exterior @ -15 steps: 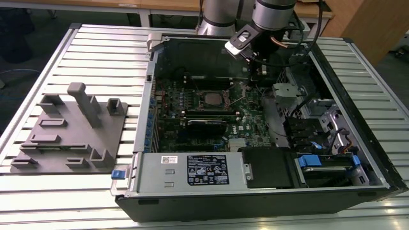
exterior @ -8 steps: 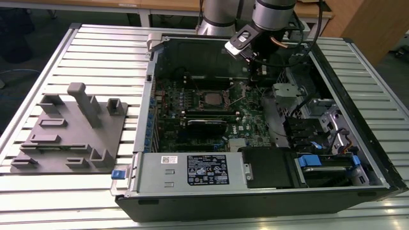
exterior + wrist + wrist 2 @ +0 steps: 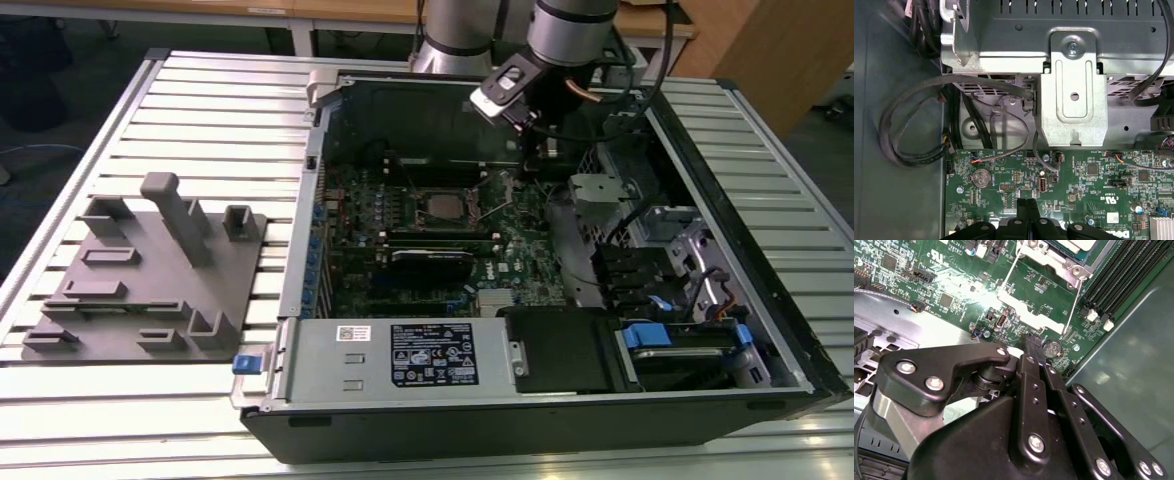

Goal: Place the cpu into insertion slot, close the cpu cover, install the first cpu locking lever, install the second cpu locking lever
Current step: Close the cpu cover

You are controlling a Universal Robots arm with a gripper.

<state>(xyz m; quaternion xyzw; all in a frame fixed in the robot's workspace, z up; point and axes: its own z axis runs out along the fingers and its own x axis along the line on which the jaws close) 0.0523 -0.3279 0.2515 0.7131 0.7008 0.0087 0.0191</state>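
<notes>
Near edge of the open computer case (image 3: pixel 534 440): I note the silver power supply (image 3: pixel 400 355). A grey fixture (image 3: pixel 147 270) lies on the slatted table (image 3: pixel 80 420) at the exterior view's left. Mid-case, the insertion slot (image 3: pixel 438 206) sits in the green circuit board (image 3: pixel 521 250). In the second wrist view the cpu (image 3: pixel 1076 245) lies in it, with two thin wire levers (image 3: pixel 1073 305) standing out from its frame. Farther back, the gripper (image 3: pixel 1029 346) hovers above the board, fingers (image 3: pixel 1022 212) clenched together on nothing
</notes>
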